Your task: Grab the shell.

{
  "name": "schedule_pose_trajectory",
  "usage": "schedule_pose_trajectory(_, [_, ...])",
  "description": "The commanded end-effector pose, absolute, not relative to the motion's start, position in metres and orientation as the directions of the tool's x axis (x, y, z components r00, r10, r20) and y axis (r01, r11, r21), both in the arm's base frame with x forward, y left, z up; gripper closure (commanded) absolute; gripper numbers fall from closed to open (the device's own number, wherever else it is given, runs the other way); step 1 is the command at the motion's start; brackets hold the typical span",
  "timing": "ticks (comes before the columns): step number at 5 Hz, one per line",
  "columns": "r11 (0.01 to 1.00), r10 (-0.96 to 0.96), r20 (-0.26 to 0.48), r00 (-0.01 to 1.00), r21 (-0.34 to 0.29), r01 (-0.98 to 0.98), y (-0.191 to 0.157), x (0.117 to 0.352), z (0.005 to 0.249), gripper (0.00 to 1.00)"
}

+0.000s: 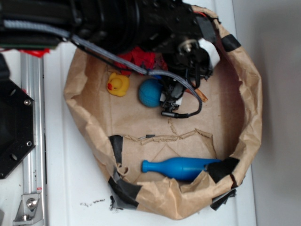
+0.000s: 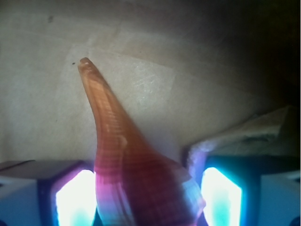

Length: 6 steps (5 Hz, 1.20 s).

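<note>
Shell (image 2: 136,174): glossy, finely ridged tan-orange surface, held between the end effector (image 2: 146,197) pads, which glow translucent.
Paper enclosure wall (image 1: 244,117): crumpled matt brown paper, patched with black tape.
Ball (image 1: 150,92), beside the end effector: matt blue, slightly textured.
Duck (image 1: 117,84): smooth yellow rubber.
Pin (image 1: 181,167): smooth blue plastic.
Bench (image 1: 70,188): smooth white.

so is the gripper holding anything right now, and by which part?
Apparently yes: the shell sits between the gripper pads at its wide body end, long point sticking out free. Actual pad contact isn't visible.
</note>
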State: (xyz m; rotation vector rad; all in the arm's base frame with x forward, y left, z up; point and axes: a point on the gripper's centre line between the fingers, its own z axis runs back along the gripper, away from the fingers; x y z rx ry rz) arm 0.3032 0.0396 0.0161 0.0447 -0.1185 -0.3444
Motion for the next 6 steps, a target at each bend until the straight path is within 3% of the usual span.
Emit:
schedule_pose_trajectory(1, [0.911,-0.412,0.146,0.900,0.035,0.411,0.017,0.305,0.068,1.00])
schedule_pose_trajectory(2, [0.926,-0.371,0.184,0.910,-0.006,0.378,0.011,0.307,0.119,1.00])
schedule_pose_trajectory(3, [0.948,-0.315,0.212,0.925,0.025,0.317,0.003,0.300,0.170,1.00])
schedule_pose_trajectory(4, [0.987,-0.156,0.187,0.970,-0.014,0.161,-0.007,0.288,0.182,1.00])
schedule_pose_trajectory(5, [0.995,0.030,0.196,0.980,-0.098,-0.011,-0.018,0.276,0.192,1.00])
schedule_pose_trajectory(6, [0.995,0.074,0.197,0.978,-0.083,-0.058,-0.024,0.271,0.194,1.00])
